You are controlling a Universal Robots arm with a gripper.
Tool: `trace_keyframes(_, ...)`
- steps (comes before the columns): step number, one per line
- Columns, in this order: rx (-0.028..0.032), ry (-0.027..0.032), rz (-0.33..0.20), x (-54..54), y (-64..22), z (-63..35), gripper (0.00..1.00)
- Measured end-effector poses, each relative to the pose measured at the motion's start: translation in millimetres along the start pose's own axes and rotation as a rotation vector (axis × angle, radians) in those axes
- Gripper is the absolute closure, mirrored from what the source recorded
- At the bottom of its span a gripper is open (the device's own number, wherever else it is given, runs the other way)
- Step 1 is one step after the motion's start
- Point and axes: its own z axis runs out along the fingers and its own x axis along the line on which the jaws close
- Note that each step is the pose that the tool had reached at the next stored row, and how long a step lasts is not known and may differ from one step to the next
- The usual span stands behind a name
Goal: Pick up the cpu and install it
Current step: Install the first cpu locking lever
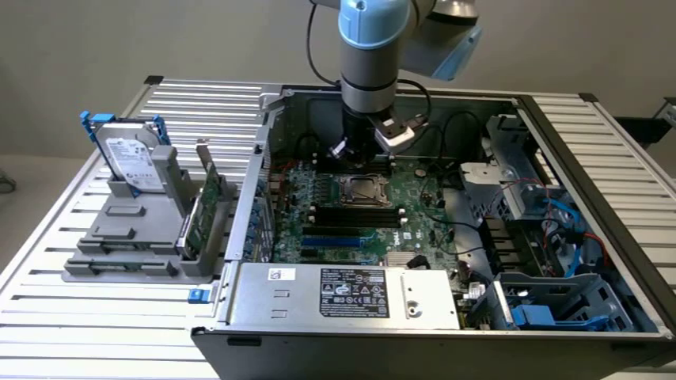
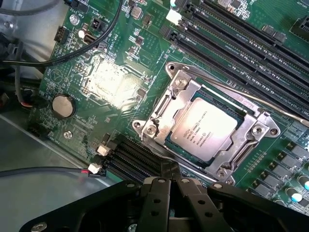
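Observation:
The cpu [image 2: 205,128], a silvery square chip with printed text, lies flat inside the metal-framed motherboard socket [image 2: 159,113], whose frame stands around it. My gripper [image 2: 169,182] hangs just off the socket's edge with its black fingers [image 2: 155,193] pressed together and nothing between them. In the exterior view the gripper [image 1: 365,152] hovers inside the open computer case, a little above and behind the socket [image 1: 362,191].
Black memory slots [image 2: 241,53] run beside the socket. Black cables [image 2: 72,53] cross the board near a coin battery [image 2: 63,105]. A hard drive [image 1: 132,162] stands in a grey holder outside the case at the exterior view's left. A labelled silver metal box fills the case's front left.

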Motion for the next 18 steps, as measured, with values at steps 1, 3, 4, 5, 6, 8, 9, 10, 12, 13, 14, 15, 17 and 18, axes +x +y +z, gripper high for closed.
trace_keyframes(1,0.0,0.0001,0.0,0.2,0.1,0.1,0.89)
trace_keyframes(3,0.0,0.0001,0.0,0.7,0.4,0.3,0.89)
trace_keyframes(4,0.0,0.0,0.0,0.9,0.6,0.3,0.89)
trace_keyframes(5,0.0,0.0,0.0,1.1,0.7,0.4,0.89)
trace_keyframes(6,0.0,0.0001,0.0,1.2,0.8,0.5,0.89)
trace_keyframes(8,-0.0002,0.0,0.0,1.6,1.0,0.6,0.89)
trace_keyframes(9,-0.0004,-0.0002,0.0,1.6,1.1,0.7,0.89)
trace_keyframes(10,-0.0006,-0.0003,0.0,1.8,1.2,0.8,0.89)
trace_keyframes(12,-0.0012,-0.0006,0.0,1.9,1.3,1.0,0.89)
trace_keyframes(13,-0.0015,-0.0008,0.0,2.0,1.4,1.1,0.89)
trace_keyframes(14,-0.0017,-0.001,0.0,2.1,1.5,1.1,0.89)
trace_keyframes(15,-0.0018,-0.001,0.0,2.2,1.5,1.2,0.89)
trace_keyframes(17,-0.0019,-0.0011,0.0,2.5,1.7,1.4,0.89)
trace_keyframes(18,-0.002,-0.0011,0.0,2.6,1.8,1.4,0.89)
